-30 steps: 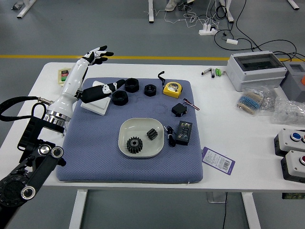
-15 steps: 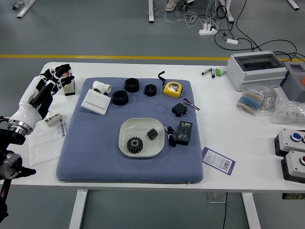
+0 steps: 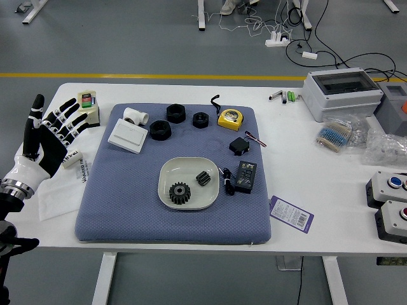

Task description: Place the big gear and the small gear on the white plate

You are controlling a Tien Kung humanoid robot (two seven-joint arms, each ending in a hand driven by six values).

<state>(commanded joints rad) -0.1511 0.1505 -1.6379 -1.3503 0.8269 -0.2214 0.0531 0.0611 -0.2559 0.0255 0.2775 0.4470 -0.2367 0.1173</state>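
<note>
My left hand [image 3: 52,132] is over the table's left edge, palm showing and fingers spread, holding nothing. The white plate [image 3: 166,197] lies on the blue mat, well to the right of that hand. Inside the plate, the big gear [image 3: 180,193] rests at the lower left and the small gear [image 3: 203,178] at the upper right, a gap between them. Both gears are black. My right hand does not show.
On the mat [image 3: 127,216] behind the plate are a white switch panel [image 3: 128,135], black rings [image 3: 160,130] and a yellow tape measure [image 3: 230,119]. Right of the plate sit a black box [image 3: 245,176] and a cable. A small box [image 3: 89,108] stands behind my left hand.
My left arm has pulled back from over the mat to the table's left edge, and its hand has turned with the fingers spread. Both gears and the plate have stayed put.
</note>
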